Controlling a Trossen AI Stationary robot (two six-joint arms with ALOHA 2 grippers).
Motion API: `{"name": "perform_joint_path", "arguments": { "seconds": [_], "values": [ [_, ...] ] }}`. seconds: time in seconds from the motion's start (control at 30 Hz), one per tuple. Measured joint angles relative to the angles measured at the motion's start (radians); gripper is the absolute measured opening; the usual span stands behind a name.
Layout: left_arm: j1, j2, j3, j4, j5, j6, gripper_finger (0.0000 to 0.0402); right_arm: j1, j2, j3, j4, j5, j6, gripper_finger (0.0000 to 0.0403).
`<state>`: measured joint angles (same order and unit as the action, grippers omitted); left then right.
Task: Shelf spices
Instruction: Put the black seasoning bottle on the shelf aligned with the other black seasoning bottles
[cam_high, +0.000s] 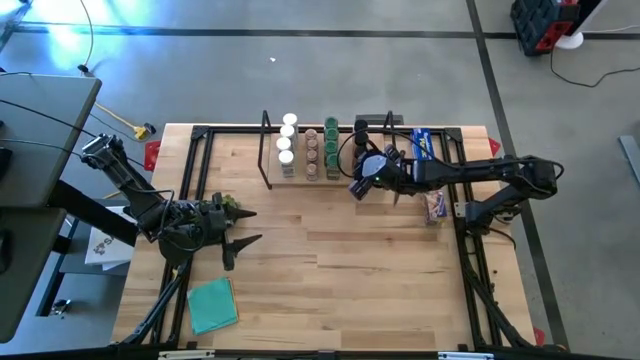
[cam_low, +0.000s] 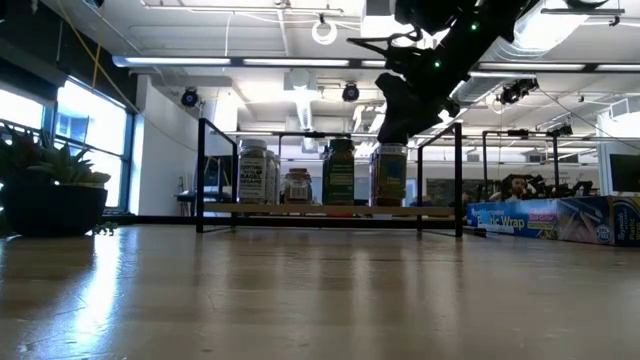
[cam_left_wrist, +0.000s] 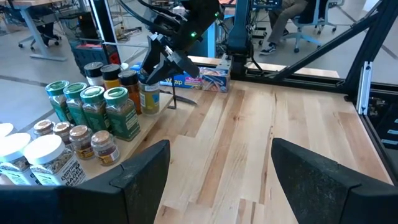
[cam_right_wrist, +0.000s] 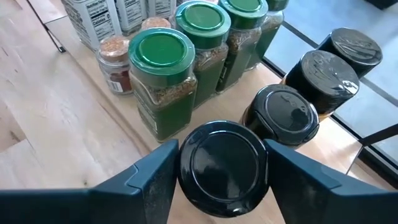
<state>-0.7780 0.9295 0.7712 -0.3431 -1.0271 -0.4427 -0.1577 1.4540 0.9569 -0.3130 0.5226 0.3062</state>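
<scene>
Black-lidded jar (cam_right_wrist: 224, 167) sits between the right gripper's (cam_right_wrist: 221, 180) parted jaws.

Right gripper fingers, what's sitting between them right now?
A black-lidded spice jar sits between the right gripper fingers, on the shelf beside the green-lidded jars; the right wrist view shows it.

Glossy plastic black lid (cam_right_wrist: 224, 167) (clear jar), light-wood shelf (cam_right_wrist: 118, 118).

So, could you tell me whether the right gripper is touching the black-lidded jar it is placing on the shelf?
Cannot tell. In the right wrist view the right gripper straddles the black-lidded jar closely, but neither contact nor gap shows plainly.
</scene>
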Motion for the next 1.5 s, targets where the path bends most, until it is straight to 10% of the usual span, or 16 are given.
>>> {"name": "perform_joint_path", "arguments": {
  "seconds": [0.87, 1.0, 1.5],
  "values": [
    [0.0, 0.0, 0.0, 0.0, 0.018, -0.001, 0.0278, 0.104, -0.01, 0.225, -0.183, -0.029, -0.191, 0.0229],
    [0.0, 0.0, 0.0, 0.0, 0.022, -0.001, 0.0278, 0.166, -0.008, 0.24, -0.249, -0.264, -0.263, 0.0198],
    [-0.001, 0.0, 0.0, 0.003, 0.023, -0.002, 0.0278, 0.057, 0.208, 0.24, -0.439, -0.211, -0.202, 0.0079]
  ]
}}
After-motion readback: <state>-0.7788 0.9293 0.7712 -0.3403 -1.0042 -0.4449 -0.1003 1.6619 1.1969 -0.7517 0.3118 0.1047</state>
